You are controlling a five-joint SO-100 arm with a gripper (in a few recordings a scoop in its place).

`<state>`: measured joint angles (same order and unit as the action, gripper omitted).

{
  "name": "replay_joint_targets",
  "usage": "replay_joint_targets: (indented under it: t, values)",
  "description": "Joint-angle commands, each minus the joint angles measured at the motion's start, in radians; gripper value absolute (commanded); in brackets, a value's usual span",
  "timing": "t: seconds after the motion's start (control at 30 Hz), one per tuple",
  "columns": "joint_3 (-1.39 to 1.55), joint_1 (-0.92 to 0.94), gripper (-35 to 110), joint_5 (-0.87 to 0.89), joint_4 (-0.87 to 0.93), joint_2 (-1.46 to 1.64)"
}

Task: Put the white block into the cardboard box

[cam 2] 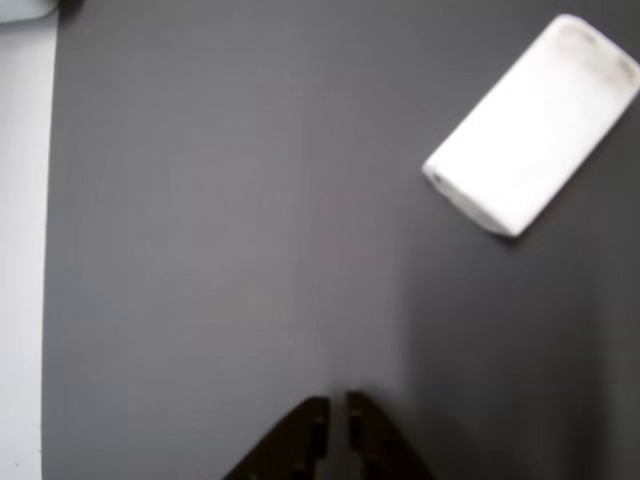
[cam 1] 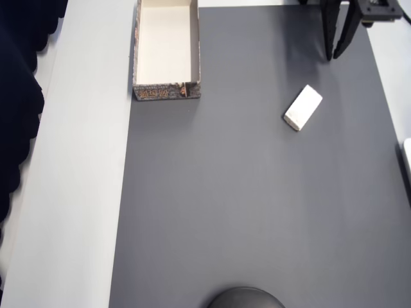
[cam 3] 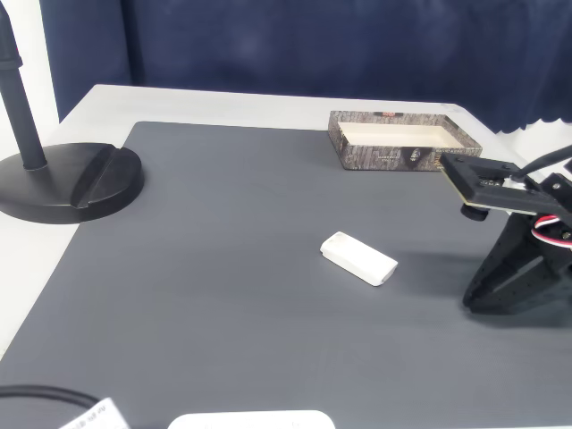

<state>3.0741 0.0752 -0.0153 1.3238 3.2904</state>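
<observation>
1. I see the white block (cam 1: pixel 303 107) lying flat and diagonal on the grey mat (cam 1: pixel 244 205), nothing touching it.
2. My fingers (cam 2: pixel 336 420) are empty and almost closed, near the block in the wrist view.
3. The cardboard box (cam 1: pixel 136 51) sits well apart at the mat's edge on the counter (cam 1: pixel 77 192).

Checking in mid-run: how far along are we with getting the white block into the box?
Nothing is done yet. The white block lies flat on the grey mat, apart from the cardboard box, whose cream inside holds nothing. In hand: nothing; the gripper stands near the block, its tips close together in the wrist view and gripping nothing. Left: reach the block, grasp it, carry it to the box and release.
</observation>
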Motion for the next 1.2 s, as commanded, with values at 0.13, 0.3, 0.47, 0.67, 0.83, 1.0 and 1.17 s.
replay_joint_targets:
  t: [0.13, 0.3, 0.47, 0.67, 0.83, 1.0, 1.17]
  values:
    - [0.018, 0.002, -2, -0.009, 0.006, 0.035]
    - [0.018, 0.002, -2, -0.009, 0.006, 0.035]
    - [0.018, 0.002, -2, -0.009, 0.006, 0.035]
    - [0.018, 0.009, -2, -0.011, 0.006, 0.035]
    - [0.018, 0.015, -2, -0.011, 0.006, 0.034]
    - [0.018, -0.029, -2, -0.077, -0.005, 0.026]
    - [-0.032, -0.035, -2, -0.094, -0.037, -0.023]
